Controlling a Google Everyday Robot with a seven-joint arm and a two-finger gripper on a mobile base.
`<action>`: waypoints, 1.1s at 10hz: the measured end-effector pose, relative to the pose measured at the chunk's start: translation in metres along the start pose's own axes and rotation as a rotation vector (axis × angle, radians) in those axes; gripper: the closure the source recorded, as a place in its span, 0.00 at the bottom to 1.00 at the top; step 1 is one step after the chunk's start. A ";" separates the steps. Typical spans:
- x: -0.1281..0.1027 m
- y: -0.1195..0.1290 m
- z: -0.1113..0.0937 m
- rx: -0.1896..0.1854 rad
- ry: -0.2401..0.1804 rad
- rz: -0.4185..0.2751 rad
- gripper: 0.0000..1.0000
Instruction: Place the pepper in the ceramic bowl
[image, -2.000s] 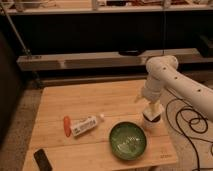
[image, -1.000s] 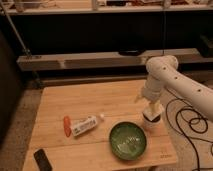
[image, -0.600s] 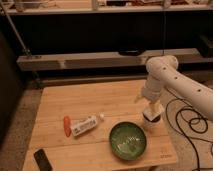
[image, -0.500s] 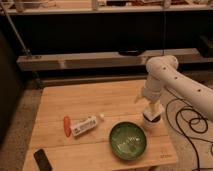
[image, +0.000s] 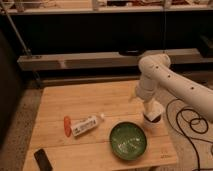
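The small orange-red pepper lies on the wooden table at the left, right beside the white tube-like bottle. The round green ceramic bowl sits near the table's front right and holds nothing. My gripper hangs from the white arm just above the table's right part, up and right of the bowl, far from the pepper.
A dark flat object lies at the table's front left corner. Black cables coil on the floor to the right. A low shelf runs behind the table.
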 end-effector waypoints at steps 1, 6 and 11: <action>0.000 -0.001 -0.001 0.001 0.001 -0.001 0.34; -0.043 -0.044 0.001 -0.008 0.017 -0.043 0.34; -0.090 -0.085 0.003 -0.031 0.045 -0.115 0.34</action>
